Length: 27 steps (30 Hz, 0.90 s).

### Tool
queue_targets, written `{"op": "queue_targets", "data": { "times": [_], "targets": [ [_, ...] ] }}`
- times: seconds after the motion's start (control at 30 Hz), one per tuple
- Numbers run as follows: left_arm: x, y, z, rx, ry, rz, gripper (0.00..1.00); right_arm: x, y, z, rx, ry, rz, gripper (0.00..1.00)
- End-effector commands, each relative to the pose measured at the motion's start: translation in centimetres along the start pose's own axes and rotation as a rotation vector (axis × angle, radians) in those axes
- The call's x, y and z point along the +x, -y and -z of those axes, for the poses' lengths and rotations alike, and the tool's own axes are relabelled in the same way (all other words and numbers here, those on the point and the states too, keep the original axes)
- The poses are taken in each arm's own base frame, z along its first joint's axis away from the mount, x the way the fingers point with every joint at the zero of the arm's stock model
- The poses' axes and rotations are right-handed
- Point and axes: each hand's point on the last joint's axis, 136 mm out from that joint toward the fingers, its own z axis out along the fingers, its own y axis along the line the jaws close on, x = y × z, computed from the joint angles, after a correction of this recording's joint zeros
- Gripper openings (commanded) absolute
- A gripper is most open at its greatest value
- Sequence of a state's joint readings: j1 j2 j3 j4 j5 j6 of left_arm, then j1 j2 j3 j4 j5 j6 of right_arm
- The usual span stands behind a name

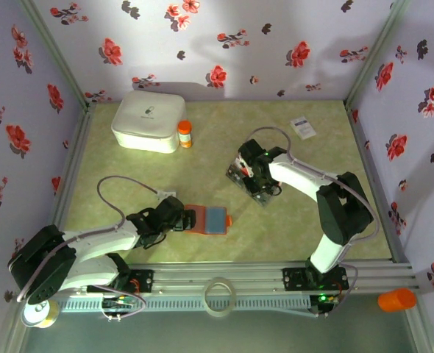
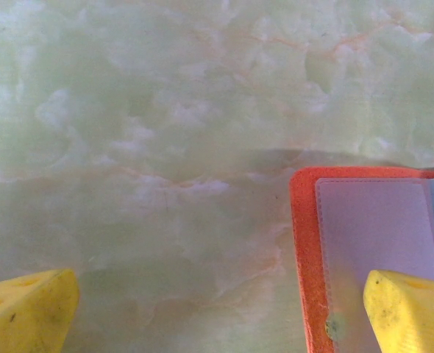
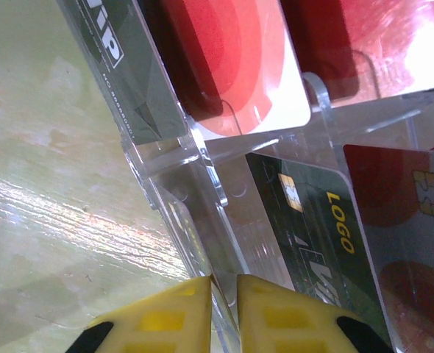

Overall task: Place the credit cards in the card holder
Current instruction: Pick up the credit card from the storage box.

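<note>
Yellow pads of right tool (image 3: 223,294) sit narrow, nearly together, w/ a rib of the clear rack (image 3: 202,158) in the slit btwn them. The credit cards (image 3: 316,235) sit in the rack's slots, just at 3 o'clock of bench (image 1: 202,162) centre. Meanwhile left tool (image 2: 217,316) gapes wide, holding nothing, one pad over the card holder (image 2: 364,235), which lies open and flat at 6 o'clock of centre. White box (image 1: 149,121) + orange-cap bottle (image 1: 185,134) at 11 o'clock, side by side.
</note>
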State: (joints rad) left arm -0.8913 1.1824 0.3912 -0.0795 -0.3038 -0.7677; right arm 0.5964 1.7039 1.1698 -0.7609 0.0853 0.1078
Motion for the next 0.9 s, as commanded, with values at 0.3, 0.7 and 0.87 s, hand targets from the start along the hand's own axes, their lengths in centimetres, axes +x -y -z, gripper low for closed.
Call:
{"op": "queue_targets", "data": {
  "times": [0.3, 0.7, 0.87],
  "targets": [
    [0.1, -0.6, 0.2, -0.023, 0.011, -0.001, 1.00, -0.3, -1.4, 2.4, -0.089, 0.018, 0.087, 0.00],
    [0.0, -0.6, 0.5, -0.026, 0.008, -0.019, 1.00, -2.4, -4.6, 9.1, -0.287, 0.198, -0.014, 0.00],
    [0.0, -0.6, 0.7, -0.037, -0.005, -0.051, 1.00, -3.4, -8.1, 10.8, -0.513, 0.350, -0.195, 0.00]
  ]
}}
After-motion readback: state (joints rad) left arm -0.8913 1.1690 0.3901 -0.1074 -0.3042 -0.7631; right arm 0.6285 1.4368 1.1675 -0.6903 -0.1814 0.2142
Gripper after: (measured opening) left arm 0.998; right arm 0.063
